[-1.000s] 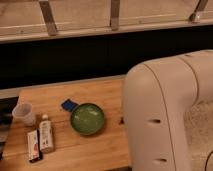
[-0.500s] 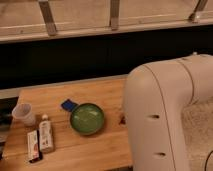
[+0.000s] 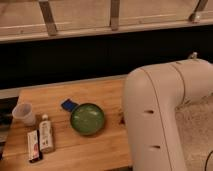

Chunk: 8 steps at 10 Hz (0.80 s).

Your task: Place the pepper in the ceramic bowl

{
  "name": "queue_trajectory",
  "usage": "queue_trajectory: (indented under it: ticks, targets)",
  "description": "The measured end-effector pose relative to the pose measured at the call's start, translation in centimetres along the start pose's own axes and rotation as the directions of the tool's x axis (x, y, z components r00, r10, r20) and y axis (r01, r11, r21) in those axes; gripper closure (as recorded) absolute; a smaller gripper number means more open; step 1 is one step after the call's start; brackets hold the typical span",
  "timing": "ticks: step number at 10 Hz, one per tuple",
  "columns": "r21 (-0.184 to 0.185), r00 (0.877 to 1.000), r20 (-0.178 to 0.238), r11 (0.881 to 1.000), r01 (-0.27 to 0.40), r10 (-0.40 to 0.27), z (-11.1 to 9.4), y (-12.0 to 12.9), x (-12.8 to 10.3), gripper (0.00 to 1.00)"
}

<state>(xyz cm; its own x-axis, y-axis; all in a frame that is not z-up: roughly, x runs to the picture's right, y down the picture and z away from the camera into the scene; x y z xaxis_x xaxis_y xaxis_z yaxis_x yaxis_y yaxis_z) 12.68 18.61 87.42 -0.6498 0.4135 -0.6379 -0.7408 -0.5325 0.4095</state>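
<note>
Wooden table point(image 3: 85, 150) seen from above, with a dark wall behind. Near the middle, a round green bowl point(image 3: 87, 119), glossy and empty. Just right of the bowl, apart from its rim, a small dark red sliver lying on the wood: most likely the pepper point(image 3: 121, 119), half hidden at the edge of a bulky white robot arm point(image 3: 160, 115) filling the right side. Not yet in the bowl.

Gripper out of sight, somewhere behind or beyond that arm; no telling whether open or closed.

Further left, a blue flat piece point(image 3: 68, 105), a clear plastic cup point(image 3: 24, 114), a small bottle point(image 3: 46, 132) and a flat packet point(image 3: 34, 146), all well apart from the pepper.

Likely trouble: with so little of the pepper showing, a grab landing off-centre and flicking it away. Being small and thin, easily pinched badly and dropped short. With the bowl so close, risk of clipping its rim and sliding it.
</note>
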Motion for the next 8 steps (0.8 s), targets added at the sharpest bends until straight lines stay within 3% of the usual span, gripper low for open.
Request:
queue_trajectory:
  ticks: [5, 6, 8]
  targets:
    - [-0.012, 1.0, 0.0, 1.0, 0.002, -0.002, -0.46, -0.53, -0.22, 0.92]
    - [-0.015, 1.0, -0.002, 1.0, 0.002, -0.002, -0.51, -0.67, -0.23, 0.99]
    - [-0.027, 1.0, -0.004, 1.0, 0.005, -0.006, -0.91, -0.78, -0.2, 1.0]
